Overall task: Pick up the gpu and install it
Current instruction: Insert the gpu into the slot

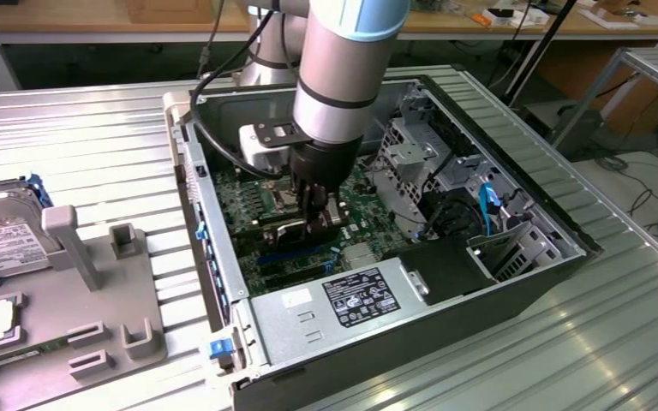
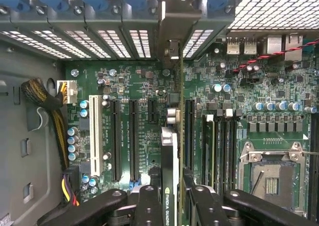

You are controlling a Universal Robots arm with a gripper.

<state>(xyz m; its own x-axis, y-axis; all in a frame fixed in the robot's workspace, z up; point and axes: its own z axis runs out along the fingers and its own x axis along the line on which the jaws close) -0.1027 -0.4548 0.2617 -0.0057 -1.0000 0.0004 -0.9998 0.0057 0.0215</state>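
Edgewise, gpu (image 2: pixel 169 151) among slots (image 2: pixel 133 138), cables (image 2: pixel 47 111) well aside

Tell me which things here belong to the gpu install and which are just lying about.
Belongs: the gpu, clamped in the pincer; motherboard; open computer case.
Lying about: hard drive; grey fixture tray, both outside the case on the exterior view's left.
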